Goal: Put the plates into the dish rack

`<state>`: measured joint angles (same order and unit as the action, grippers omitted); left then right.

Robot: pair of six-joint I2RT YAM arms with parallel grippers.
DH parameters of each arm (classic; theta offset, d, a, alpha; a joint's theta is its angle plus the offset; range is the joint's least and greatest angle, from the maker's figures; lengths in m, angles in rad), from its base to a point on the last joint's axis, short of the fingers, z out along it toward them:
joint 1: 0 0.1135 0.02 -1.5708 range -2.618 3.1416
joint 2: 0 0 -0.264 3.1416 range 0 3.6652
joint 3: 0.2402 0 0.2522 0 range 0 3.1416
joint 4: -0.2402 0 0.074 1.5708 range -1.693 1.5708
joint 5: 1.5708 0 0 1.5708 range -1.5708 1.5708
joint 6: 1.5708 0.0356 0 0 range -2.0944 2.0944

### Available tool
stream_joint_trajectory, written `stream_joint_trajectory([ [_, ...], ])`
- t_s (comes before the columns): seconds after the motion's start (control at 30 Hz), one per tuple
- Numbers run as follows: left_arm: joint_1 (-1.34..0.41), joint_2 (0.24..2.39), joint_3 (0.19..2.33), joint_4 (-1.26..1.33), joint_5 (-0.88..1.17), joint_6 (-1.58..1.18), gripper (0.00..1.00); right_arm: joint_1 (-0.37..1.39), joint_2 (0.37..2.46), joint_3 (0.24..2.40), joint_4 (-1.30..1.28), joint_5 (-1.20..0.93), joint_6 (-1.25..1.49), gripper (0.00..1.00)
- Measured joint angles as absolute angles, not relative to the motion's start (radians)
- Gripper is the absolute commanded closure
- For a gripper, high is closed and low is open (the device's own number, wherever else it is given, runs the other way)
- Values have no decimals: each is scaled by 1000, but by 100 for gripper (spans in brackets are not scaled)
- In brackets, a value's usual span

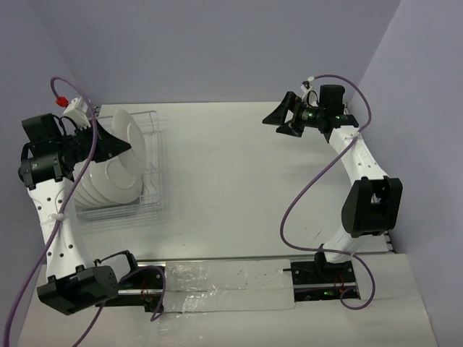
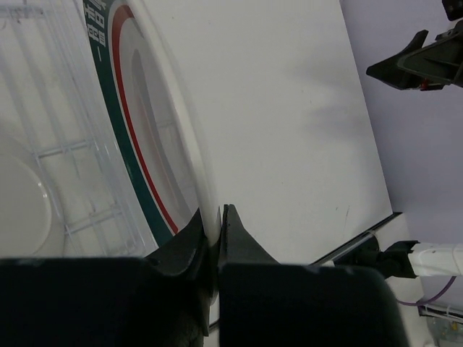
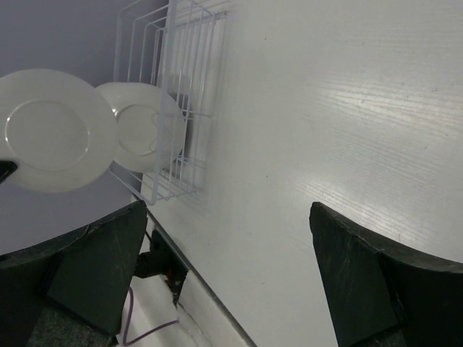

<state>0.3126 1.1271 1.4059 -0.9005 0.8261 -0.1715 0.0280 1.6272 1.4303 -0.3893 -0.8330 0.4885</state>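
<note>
The white wire dish rack (image 1: 155, 155) stands at the table's left and holds several white plates (image 1: 108, 189) on edge. My left gripper (image 1: 119, 147) is shut on the rim of another plate (image 1: 130, 141), held upright above the rack. In the left wrist view that plate (image 2: 145, 137) shows a dark teal rim and a red inner ring, pinched at my left gripper (image 2: 219, 224). My right gripper (image 1: 283, 119) is open and empty, high over the far right of the table. The right wrist view shows the rack (image 3: 181, 94), the held plate (image 3: 51, 130) and a racked plate (image 3: 141, 137).
The rack's wire floor (image 2: 72, 181) lies below the held plate. Purple cables (image 1: 304, 195) hang from both arms. A metal rail (image 1: 217, 278) runs along the near edge between the arm bases. Purple walls close in the back and sides.
</note>
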Motion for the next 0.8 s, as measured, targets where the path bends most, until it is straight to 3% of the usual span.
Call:
stream_joint_trajectory([
  [0.3,478,1123,1302,-945,865,-96,100,28,1627,1430,-409,-836,446,0],
  [0.8,557,1205,1234,-956,902,43,100,28,1645,1430,-422,-843,425,0],
])
